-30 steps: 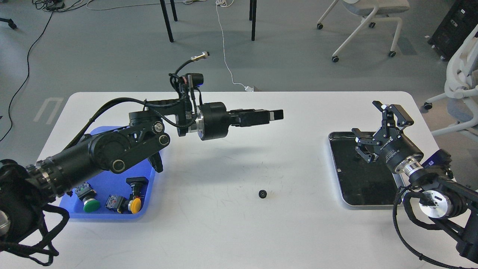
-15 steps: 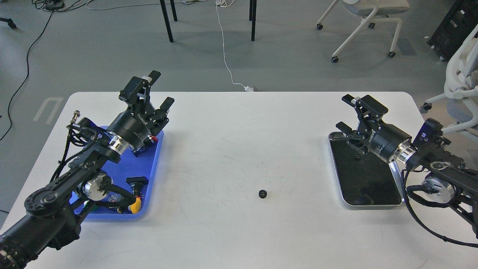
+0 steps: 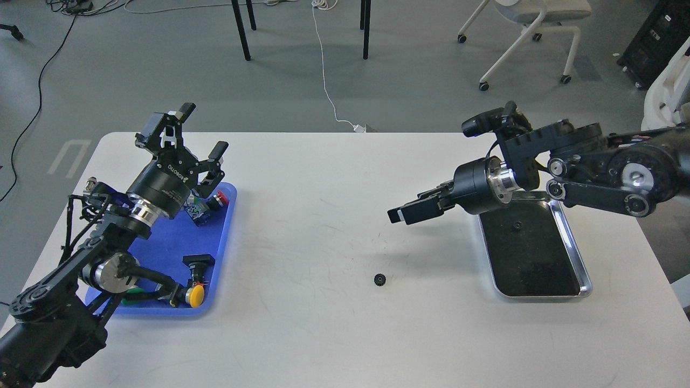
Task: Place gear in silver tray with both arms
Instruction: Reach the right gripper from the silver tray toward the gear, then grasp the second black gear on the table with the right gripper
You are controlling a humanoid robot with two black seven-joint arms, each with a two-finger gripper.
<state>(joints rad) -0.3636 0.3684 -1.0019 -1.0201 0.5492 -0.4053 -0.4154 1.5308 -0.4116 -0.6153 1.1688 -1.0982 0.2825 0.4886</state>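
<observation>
The gear lies flat mid-worktop toward the near edge, well apart from the silver tray at the right edge — probably light, rigid and slippery, best pinched across its toothed rim. Left end effector is spread, empty; right end effector — gap indiscernible.

1. Setting is reading as a robotics lab or test room in an office-type space.
2. A white bench is standing on a plain grey floor.
3. Loose cables are trailing across that floor; a white cable is running toward the bench's far edge.
4. White wheeled office chairs are sitting behind.
5. A blue plastic tray is holding industrial push-buttons, across the bench from a silver tray.
</observation>
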